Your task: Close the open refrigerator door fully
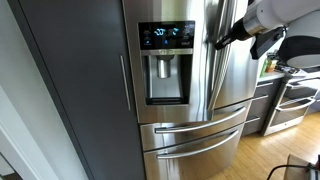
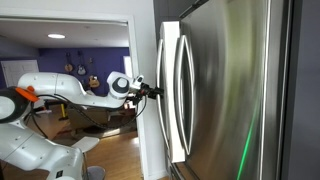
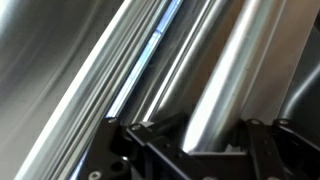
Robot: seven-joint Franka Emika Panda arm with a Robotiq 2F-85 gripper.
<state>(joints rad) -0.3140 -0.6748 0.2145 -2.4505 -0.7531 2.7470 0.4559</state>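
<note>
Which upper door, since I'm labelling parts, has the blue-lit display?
The refrigerator door beside the dark cabinet panel: it carries the display over a black dispenser recess; the other upper door is plain steel.

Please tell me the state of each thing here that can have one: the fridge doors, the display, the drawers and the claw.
refrigerator door: looks ajar, standing out in front of the plain door; its side edge visible.
display panel: lit, blue.
lower drawers: closed.
claw: open, with a vertical handle between its fingers.
</note>
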